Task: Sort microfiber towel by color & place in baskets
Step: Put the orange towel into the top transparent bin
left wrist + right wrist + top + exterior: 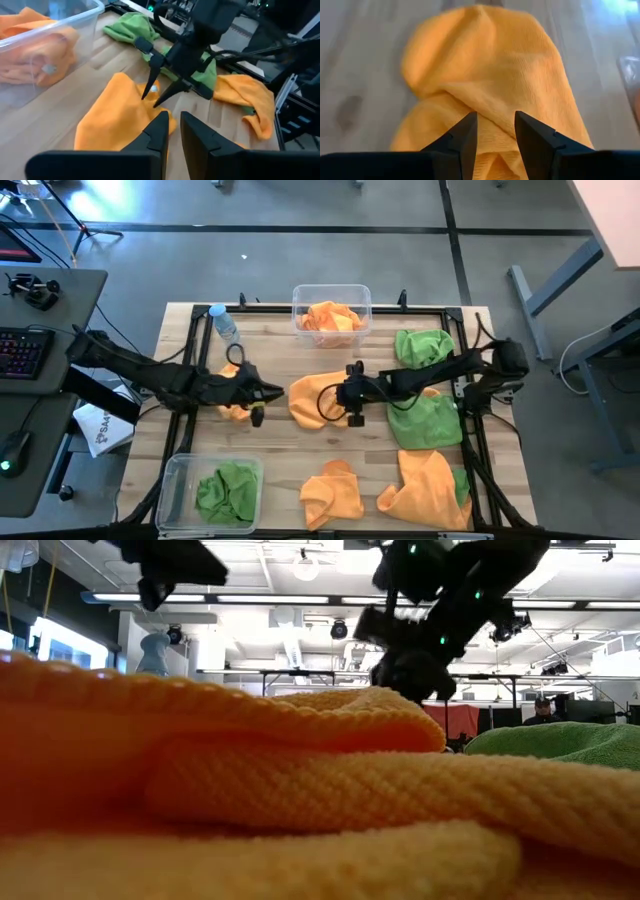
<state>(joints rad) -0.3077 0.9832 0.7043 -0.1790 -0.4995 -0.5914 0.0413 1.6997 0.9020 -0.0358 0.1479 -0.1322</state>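
My right gripper point(352, 393) hangs over the crumpled bright orange microfiber towel point(315, 400) at mid-table, fingers spread and holding nothing. My left gripper point(262, 392) hangs high above the table, short of that towel's other edge, its fingers a narrow gap apart and empty. My worry is that both close on the same cloth and tug it between them, or collide. The looped pile is soft and bunched into folds, so a shallow pinch may catch only one layer and slip. The clear rounded plastic tub point(331, 314) holding orange cloths waits at the far edge, the green-filled tub point(212, 490) near the front left
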